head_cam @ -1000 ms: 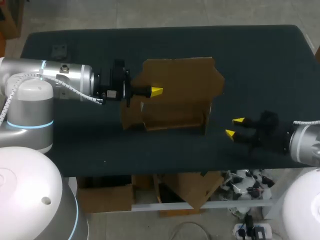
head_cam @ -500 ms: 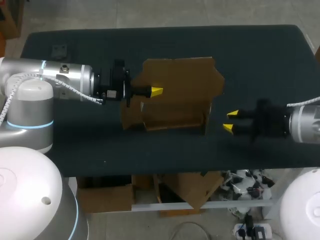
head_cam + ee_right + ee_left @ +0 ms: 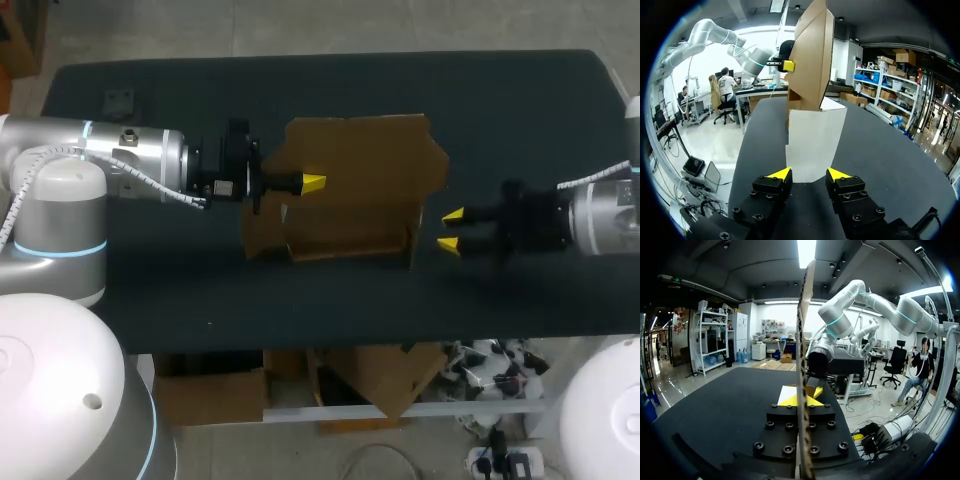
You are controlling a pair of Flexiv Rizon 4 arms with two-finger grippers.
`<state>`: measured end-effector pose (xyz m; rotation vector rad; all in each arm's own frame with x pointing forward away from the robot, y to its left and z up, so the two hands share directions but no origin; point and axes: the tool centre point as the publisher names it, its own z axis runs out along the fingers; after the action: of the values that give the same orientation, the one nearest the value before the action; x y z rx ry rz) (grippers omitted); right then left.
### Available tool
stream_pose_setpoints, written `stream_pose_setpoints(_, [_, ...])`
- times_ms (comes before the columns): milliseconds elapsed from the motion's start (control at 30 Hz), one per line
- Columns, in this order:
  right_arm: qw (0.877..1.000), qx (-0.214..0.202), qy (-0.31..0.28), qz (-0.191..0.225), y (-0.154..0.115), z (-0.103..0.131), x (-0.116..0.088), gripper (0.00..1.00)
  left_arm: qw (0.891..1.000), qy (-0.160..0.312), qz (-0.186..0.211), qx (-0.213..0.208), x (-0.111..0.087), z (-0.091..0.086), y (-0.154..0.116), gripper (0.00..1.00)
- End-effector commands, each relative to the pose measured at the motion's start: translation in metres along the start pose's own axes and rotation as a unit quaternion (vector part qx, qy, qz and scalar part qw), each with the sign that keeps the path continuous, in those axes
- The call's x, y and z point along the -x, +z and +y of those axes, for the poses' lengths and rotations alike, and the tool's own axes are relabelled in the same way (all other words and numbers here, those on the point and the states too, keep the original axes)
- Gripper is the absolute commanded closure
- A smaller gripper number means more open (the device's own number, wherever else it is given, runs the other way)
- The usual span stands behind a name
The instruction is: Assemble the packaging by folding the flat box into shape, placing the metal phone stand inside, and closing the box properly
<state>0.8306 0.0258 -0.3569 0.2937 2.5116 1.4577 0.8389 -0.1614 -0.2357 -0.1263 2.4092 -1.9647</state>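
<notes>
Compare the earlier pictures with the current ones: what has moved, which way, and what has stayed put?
The right end effector, open and empty, has moved leftward and slightly forward toward the cardboard box. It now sits just short of the box's right side. Nothing was taken hold of or let go. The left end effector stays clamped on the box's upright panel, and the box has not shifted.

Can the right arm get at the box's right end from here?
Probably yes. The right gripper is open just beside the box, with only bare table between them; the left gripper clamps the box's panel on the far side, clear of that path.
</notes>
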Motion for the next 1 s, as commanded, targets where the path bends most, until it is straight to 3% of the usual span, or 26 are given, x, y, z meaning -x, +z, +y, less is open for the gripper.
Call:
stream_pose_setpoints(33, [1.0, -0.003, -0.003, 0.01, 0.008, 0.0, 0.005, 0.55, 1.0, 0.0, 0.001, 0.0, 0.001, 0.005, 0.001, 1.0])
stream_pose_setpoints(1000, [0.999, 0.021, -0.029, 0.008, 0.025, 0.009, 0.005, 0.59, 1.0, 0.0, 0.001, 0.0, 0.001, 0.005, 0.001, 1.0])
